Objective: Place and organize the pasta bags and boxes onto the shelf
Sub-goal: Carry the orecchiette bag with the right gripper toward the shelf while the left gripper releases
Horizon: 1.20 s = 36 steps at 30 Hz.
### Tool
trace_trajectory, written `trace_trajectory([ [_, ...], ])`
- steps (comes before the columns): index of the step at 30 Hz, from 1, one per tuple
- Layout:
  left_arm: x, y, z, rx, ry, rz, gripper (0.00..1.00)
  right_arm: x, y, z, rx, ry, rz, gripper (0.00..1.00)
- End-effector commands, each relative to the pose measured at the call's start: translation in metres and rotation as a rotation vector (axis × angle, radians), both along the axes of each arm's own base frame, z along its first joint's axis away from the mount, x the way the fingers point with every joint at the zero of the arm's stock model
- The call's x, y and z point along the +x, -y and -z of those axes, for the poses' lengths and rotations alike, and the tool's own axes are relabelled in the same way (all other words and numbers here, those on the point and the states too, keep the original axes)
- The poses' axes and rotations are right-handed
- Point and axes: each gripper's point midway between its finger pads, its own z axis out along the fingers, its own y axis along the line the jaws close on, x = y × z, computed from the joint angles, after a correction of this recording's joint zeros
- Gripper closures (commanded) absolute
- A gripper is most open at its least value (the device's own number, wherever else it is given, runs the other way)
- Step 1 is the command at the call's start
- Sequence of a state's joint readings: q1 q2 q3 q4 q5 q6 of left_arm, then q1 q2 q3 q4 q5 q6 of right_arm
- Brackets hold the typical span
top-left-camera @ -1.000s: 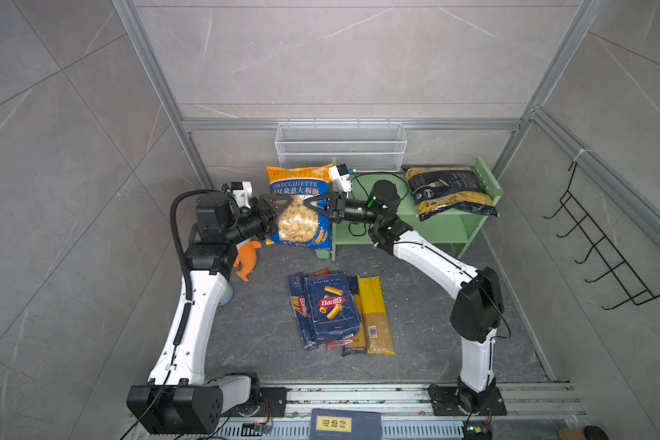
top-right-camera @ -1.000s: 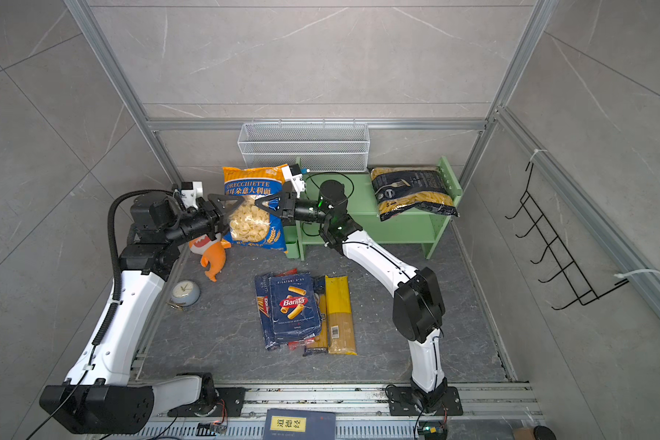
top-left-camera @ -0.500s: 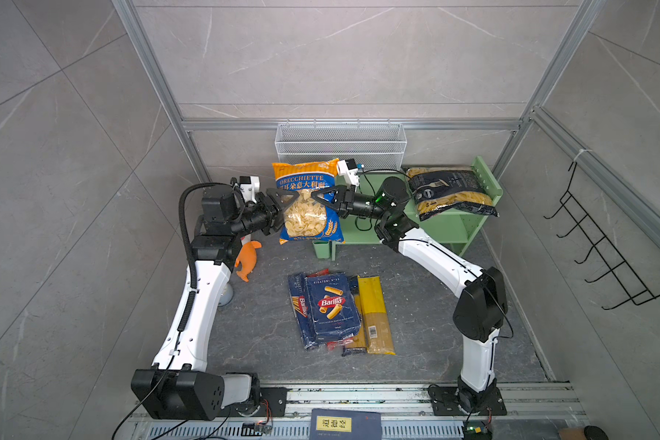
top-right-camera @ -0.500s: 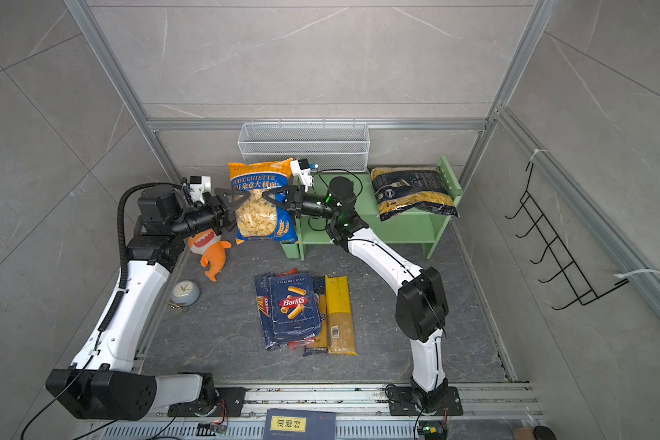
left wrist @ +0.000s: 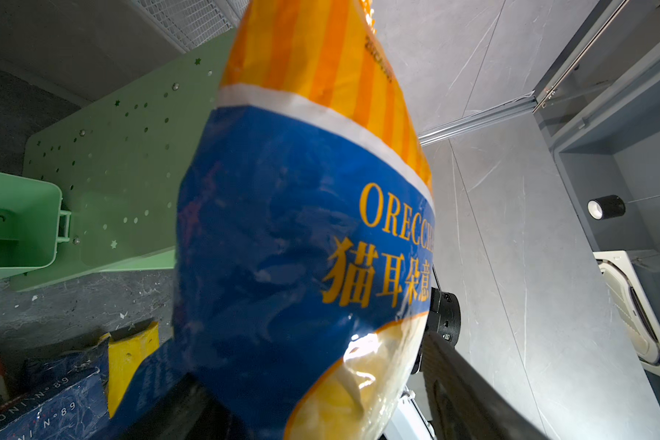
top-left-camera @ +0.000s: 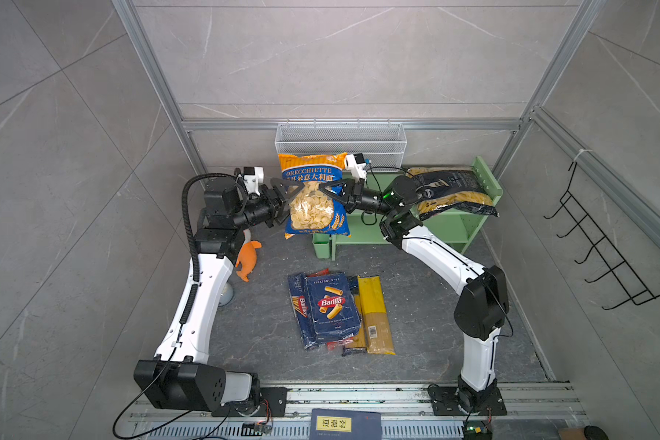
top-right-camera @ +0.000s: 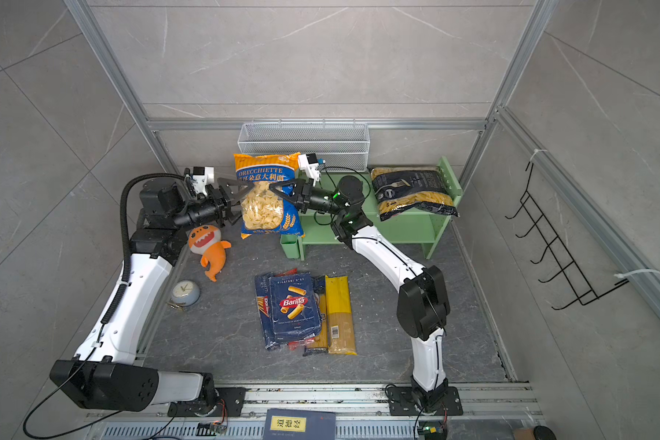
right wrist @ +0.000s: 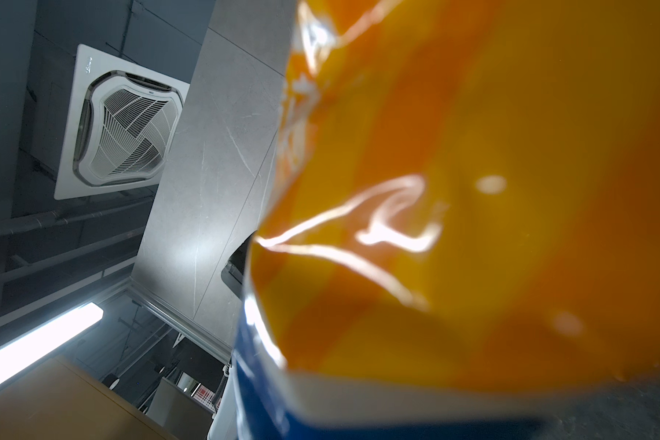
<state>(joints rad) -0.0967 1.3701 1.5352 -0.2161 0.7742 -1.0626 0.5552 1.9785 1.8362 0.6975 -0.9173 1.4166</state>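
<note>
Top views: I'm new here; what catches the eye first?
The orecchiette bag hangs at centre, pinched by the right tool, the left tool open at its other edge. A black penne bag lies atop the green shelf; blue and yellow packs are piled on the floor.

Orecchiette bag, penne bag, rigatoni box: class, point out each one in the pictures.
orecchiette bag (top-left-camera: 314,208): in a top view, on its clear window.
penne bag (top-left-camera: 461,200): in a top view, on its clear pasta-filled part.
rigatoni box (top-left-camera: 331,303): in a top view, on its red logo.
</note>
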Motion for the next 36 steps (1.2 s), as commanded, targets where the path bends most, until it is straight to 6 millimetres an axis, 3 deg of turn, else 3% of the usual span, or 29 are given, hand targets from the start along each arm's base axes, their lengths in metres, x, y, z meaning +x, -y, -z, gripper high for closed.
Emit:
trace_trajectory([
  [1,0.008,-0.002,-0.013,0.014,0.06,-0.015,0.14,-0.033,0.02,-0.061,0.139,0.2,-0.029,1.0],
  [3,0.009,-0.003,-0.016,0.015,0.074,-0.016,0.04,-0.028,0.024,-0.061,0.139,0.193,-0.02,1.0],
  [7,0.013,-0.003,-0.015,0.021,0.079,-0.019,0.0,-0.02,0.03,-0.061,0.144,0.188,-0.01,1.0],
  [25,0.039,-0.009,-0.024,0.031,0.087,-0.036,0.0,0.028,0.075,-0.064,0.155,0.173,0.094,1.0],
  [36,0.054,-0.006,-0.03,0.021,0.096,-0.012,0.0,0.05,0.109,-0.057,0.023,0.196,0.225,1.0],
])
